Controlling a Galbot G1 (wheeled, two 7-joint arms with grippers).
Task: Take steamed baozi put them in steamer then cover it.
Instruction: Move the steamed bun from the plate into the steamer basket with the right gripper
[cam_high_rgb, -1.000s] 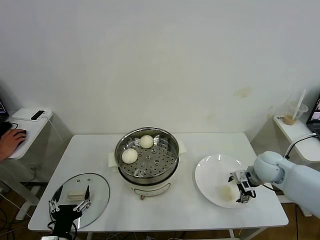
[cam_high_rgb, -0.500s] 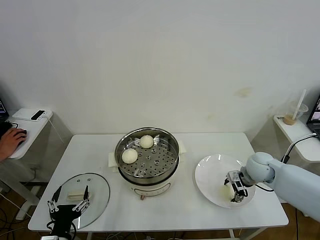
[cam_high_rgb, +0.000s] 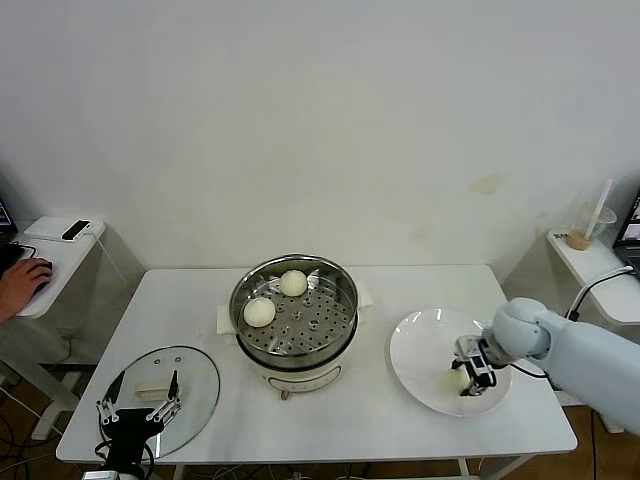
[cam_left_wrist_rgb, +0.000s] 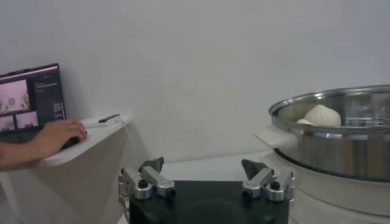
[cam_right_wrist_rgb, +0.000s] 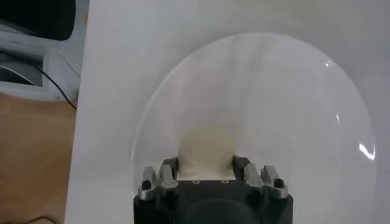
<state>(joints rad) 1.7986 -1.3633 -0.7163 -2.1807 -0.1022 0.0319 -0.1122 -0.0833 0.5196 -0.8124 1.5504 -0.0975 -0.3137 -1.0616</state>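
The steel steamer (cam_high_rgb: 345, 300) stands on its cream base at the table's middle, with two baozi inside (cam_high_rgb: 259, 312) (cam_high_rgb: 293, 283). It also shows in the left wrist view (cam_left_wrist_rgb: 341, 140), with one baozi (cam_left_wrist_rgb: 322, 115) above its rim. A third baozi (cam_high_rgb: 454, 381) lies on the white plate (cam_high_rgb: 420, 340). My right gripper (cam_high_rgb: 468, 372) is down on the plate, its fingers closed against both sides of this baozi (cam_right_wrist_rgb: 207, 146). The glass cover (cam_high_rgb: 195, 375) lies flat at the table's front left. My left gripper (cam_high_rgb: 138, 408) is open and empty over its near edge.
A side table at the far left holds a phone (cam_high_rgb: 75, 230), a laptop (cam_left_wrist_rgb: 31, 96) and a person's hand (cam_high_rgb: 22, 275). A shelf at the far right holds a plastic cup with a straw (cam_high_rgb: 585, 228). The plate (cam_right_wrist_rgb: 292, 109) lies near the table's right edge.
My right gripper moved left from beside the baozi on the plate until it straddled it, and its fingers now press its sides. The left arm barely moved.
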